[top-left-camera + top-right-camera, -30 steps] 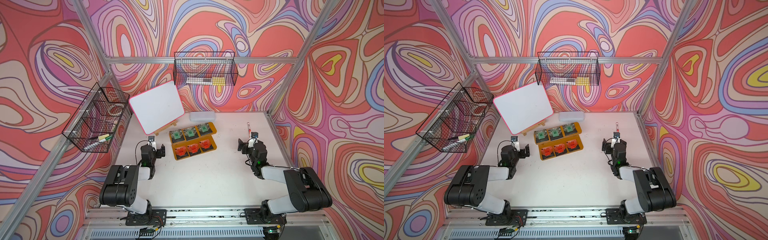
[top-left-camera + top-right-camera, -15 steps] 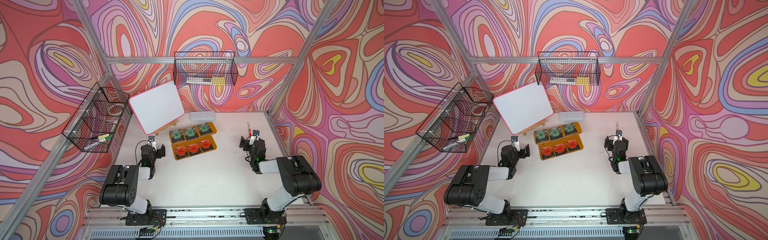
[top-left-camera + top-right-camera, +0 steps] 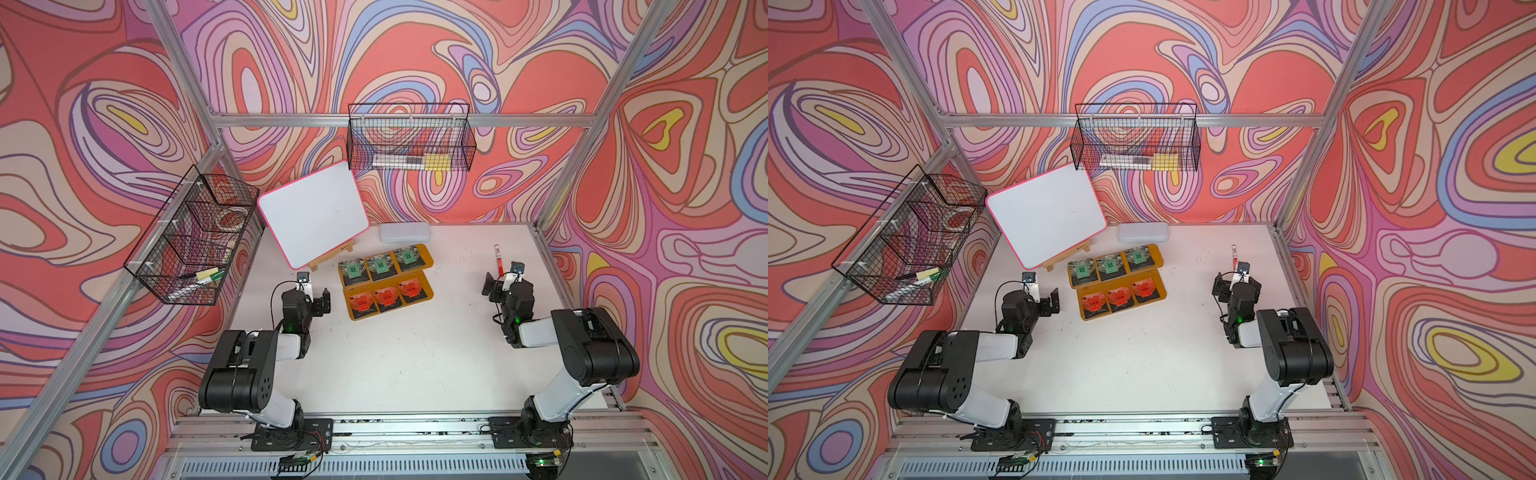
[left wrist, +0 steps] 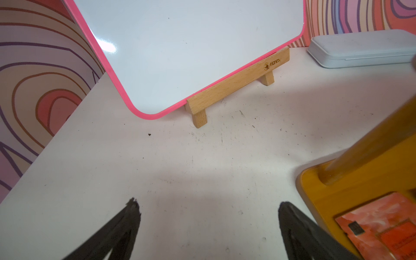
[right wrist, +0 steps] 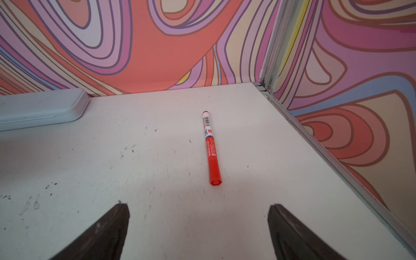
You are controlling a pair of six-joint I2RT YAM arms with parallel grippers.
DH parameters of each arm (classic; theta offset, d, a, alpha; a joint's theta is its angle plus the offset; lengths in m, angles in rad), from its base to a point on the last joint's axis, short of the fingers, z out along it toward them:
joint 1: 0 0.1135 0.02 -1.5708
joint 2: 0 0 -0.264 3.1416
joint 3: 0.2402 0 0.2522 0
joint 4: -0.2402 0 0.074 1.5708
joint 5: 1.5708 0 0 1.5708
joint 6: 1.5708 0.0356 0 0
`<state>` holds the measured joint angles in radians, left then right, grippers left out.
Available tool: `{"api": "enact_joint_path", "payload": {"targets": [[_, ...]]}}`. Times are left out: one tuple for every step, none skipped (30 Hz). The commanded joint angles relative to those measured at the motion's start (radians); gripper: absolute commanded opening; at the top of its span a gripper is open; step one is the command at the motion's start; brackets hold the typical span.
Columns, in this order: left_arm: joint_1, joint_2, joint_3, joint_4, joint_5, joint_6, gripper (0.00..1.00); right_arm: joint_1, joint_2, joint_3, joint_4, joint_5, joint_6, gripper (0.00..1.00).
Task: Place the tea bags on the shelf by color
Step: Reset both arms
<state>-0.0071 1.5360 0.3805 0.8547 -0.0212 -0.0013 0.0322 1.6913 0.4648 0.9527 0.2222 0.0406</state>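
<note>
Mustard shelf (image 3: 429, 254) stands on the table (image 3: 395, 357) in both top views, green tea bags (image 3: 379, 266) on its far board and orange on the near one; I see my left gripper (image 3: 316, 298) and right gripper (image 3: 503, 284) low at either side, apart from it. Left wrist: jaws wide over the table, shelf corner with an orange bag just beside. Right wrist: jaws wide, holding nothing, marker (image 5: 211, 148) lying ahead.

Shelf (image 3: 428, 257): on the table (image 3: 395, 365), centre, toward the far side.
Far tea bags (image 3: 379, 266): three side by side on the far board.
Near tea bags (image 3: 386, 296): three side by side on the near board.
Whiteboard (image 3: 313, 214): on an easel (image 3: 330, 260), left of and behind the shelf.
Case (image 3: 404, 232): behind the shelf, at the far table edge.
Marker (image 3: 499, 260): right of the shelf, well apart.
</note>
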Motion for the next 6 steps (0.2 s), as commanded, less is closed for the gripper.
{"api": "enact_joint_path", "payload": {"targets": [[0.002, 0.001, 0.007, 0.008, 0.011, -0.010, 0.99, -0.002, 0.008, -0.006, 0.019, 0.001, 0.010, 0.98], [0.002, 0.004, 0.006, 0.012, 0.012, -0.011, 0.99, -0.002, 0.008, -0.006, 0.020, 0.003, 0.009, 0.98], [0.002, 0.003, 0.008, 0.007, 0.012, -0.012, 0.99, -0.002, 0.008, -0.006, 0.021, 0.002, 0.010, 0.98], [0.002, 0.000, 0.005, 0.010, 0.010, -0.011, 0.99, -0.002, 0.008, -0.006, 0.020, 0.001, 0.010, 0.98], [0.001, 0.000, 0.003, 0.013, 0.011, -0.011, 0.99, -0.002, 0.008, -0.006, 0.020, 0.002, 0.009, 0.98], [0.002, 0.000, 0.003, 0.014, 0.010, -0.012, 0.99, -0.002, 0.009, -0.006, 0.020, 0.002, 0.010, 0.98]]}}
